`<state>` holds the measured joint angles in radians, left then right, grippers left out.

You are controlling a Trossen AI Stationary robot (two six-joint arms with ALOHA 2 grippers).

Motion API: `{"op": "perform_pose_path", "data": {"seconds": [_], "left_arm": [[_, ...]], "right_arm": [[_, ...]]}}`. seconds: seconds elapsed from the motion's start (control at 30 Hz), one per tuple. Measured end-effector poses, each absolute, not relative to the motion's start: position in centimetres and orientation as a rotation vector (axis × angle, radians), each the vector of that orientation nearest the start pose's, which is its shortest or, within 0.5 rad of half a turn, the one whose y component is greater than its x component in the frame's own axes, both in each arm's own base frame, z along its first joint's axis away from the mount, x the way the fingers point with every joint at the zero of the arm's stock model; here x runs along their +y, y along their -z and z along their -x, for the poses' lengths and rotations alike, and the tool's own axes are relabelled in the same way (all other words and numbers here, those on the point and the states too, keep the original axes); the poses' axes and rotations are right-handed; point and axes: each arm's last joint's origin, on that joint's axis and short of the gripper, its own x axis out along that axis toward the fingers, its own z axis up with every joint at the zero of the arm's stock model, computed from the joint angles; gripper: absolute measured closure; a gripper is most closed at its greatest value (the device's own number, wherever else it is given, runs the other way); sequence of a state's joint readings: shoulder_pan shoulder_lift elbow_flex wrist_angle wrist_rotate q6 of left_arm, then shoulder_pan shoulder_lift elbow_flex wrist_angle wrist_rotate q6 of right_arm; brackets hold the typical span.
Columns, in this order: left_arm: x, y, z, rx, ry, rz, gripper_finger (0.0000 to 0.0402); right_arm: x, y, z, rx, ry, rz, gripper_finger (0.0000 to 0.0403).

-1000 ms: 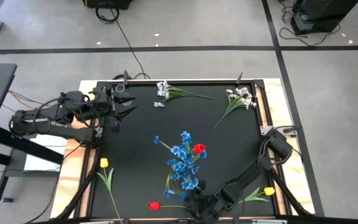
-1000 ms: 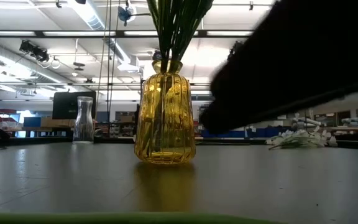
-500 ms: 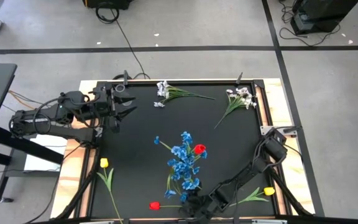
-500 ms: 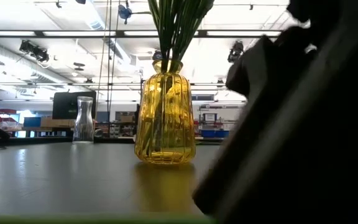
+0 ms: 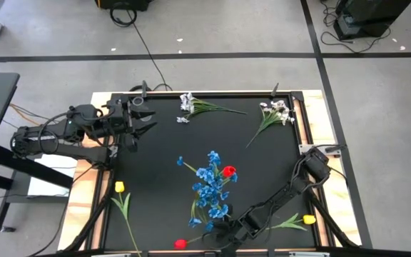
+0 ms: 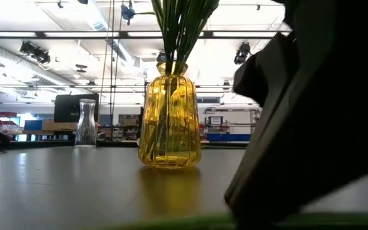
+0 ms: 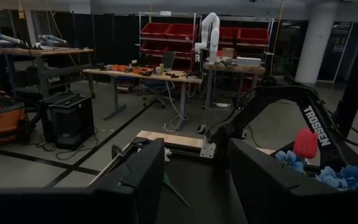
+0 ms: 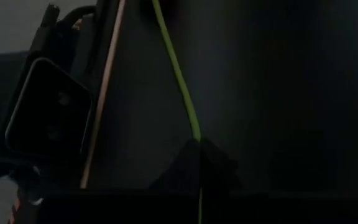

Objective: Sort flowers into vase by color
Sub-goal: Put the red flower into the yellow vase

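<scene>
The right claw, at the lower middle, pinches the red tulip's green stem; lift it slowly, keeping clear of the blue sprays

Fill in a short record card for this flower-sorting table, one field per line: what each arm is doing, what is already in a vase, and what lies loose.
right claw: low at the table's near edge, shut on the red tulip's stem
red tulip: bloom beside the claw
left claw: far left, holding nothing
yellow vase: holds green stems
blue sprays: bunched mid-table, a second red tulip among them
white sprays: two, far edge
yellow tulips: one left, one right
</scene>
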<state>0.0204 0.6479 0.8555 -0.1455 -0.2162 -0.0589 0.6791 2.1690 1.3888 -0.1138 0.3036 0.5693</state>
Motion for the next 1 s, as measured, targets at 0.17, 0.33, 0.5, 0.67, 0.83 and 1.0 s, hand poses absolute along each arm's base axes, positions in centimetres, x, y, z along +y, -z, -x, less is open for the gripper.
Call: {"op": "perform_pose_path", "data": {"seconds": [0.17, 0.33, 0.5, 0.67, 0.83, 1.0], "left_arm": [[0.9, -37.8, -13.3, -0.069, -0.235, 0.065, 0.0218], [0.9, -37.8, -13.3, -0.069, -0.235, 0.065, 0.0218], [0.9, -37.8, -13.3, -0.069, -0.234, 0.064, 0.0218], [0.9, -37.8, -13.3, -0.068, -0.234, 0.065, 0.0218], [0.9, -37.8, -13.2, -0.069, -0.234, 0.065, 0.0218], [0.9, -37.8, -13.3, -0.069, -0.235, 0.065, 0.0218]], "right_arm": [[27.3, -14.7, -34.2, 0.803, -0.052, -0.121, 0.0397], [27.8, -18.7, -32.8, 0.689, -0.03, -0.12, 0.0399], [28.1, -23.4, -31.4, 0.56, -0.102, -0.145, 0.04], [28.0, -28.2, -30.6, 0.365, -0.191, -0.178, 0.0401], [26.6, -32.9, -29.8, 0.155, -0.149, -0.181, 0.0402], [23.8, -36.6, -28.9, 0.04, -0.01, -0.157, 0.0402]]}}
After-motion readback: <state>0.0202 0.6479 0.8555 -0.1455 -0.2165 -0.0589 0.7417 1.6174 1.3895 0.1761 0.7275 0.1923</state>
